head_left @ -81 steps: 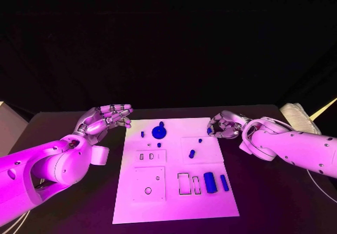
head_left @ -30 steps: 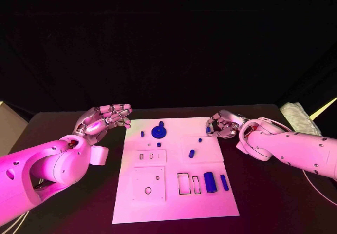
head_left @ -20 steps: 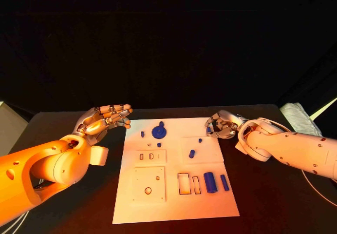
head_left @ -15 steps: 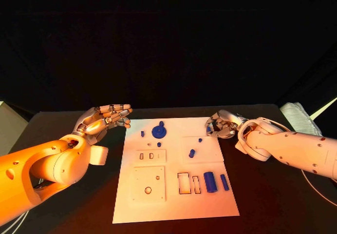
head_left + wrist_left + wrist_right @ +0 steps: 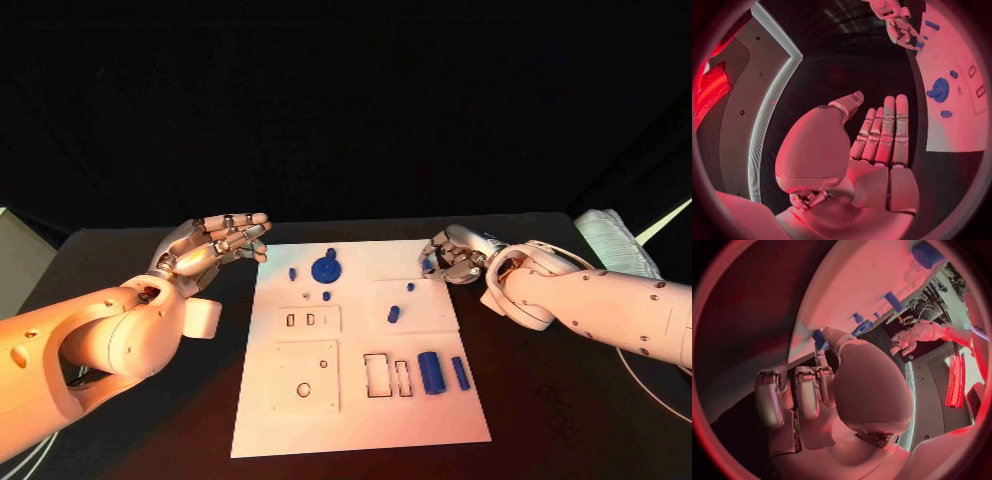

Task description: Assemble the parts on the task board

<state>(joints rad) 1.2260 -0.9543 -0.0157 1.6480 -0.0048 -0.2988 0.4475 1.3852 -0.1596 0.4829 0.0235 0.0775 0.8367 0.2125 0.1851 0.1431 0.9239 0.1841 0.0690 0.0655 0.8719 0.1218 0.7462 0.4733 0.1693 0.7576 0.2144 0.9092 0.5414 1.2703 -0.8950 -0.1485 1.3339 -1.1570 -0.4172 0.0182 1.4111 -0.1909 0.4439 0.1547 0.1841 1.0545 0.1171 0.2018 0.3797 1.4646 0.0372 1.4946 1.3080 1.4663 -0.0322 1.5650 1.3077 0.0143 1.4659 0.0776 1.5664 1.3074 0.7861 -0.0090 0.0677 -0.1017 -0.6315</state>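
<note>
Hands flank your white board (image 5: 361, 400): right hand (image 5: 456, 257) pinches a small blue piece (image 5: 819, 338) at its far corner; left hand (image 5: 216, 245) hovers empty, fingers straight and close together.

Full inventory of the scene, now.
table: one, black, under everything
board: one, white, mid-table
gear: one, blue, board's far end
small pegs: four, blue, scattered on the board's far half
cylinders: two, blue, side by side, board's near right
held part: one, blue, at the board's far right edge
pale object: one, whitish, table's far right
left robot hand: empty, left of the board
right robot hand: pinches the held part
</note>
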